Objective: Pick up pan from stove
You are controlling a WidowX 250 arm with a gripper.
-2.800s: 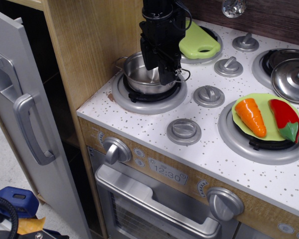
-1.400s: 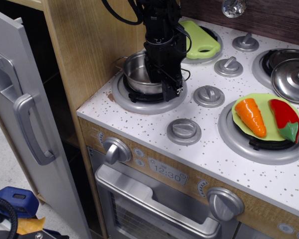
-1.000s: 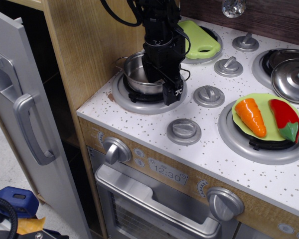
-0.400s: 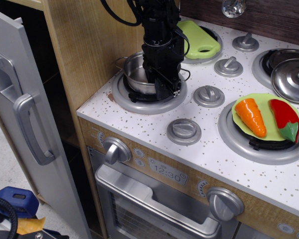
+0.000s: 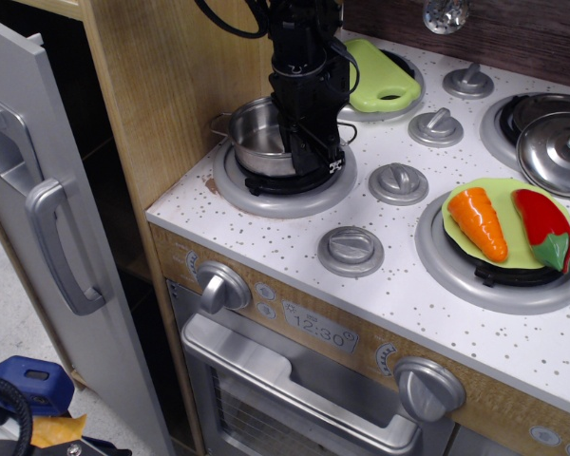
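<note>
The pan [image 5: 252, 138] is a small shiny steel pot with a thin wire loop handle on its left. It rests on the front-left burner [image 5: 280, 190] of the stove [image 5: 294, 237]. My black gripper [image 5: 309, 157] comes down from above and is shut on the pan's right rim, one finger inside and one outside. The pan's right side is hidden behind the fingers.
A wooden cabinet wall [image 5: 171, 85] stands close to the pan's left. A green board [image 5: 385, 81] lies behind the gripper. Knobs [image 5: 397, 182] sit to the right. A green plate [image 5: 508, 237] holds a carrot and a red pepper. A domed lid [image 5: 560, 152] is at the far right.
The gripper lowered over the pan's right rim and closed on it. The pan has since shifted left and slightly back on the burner, uncovering the black grate.
</note>
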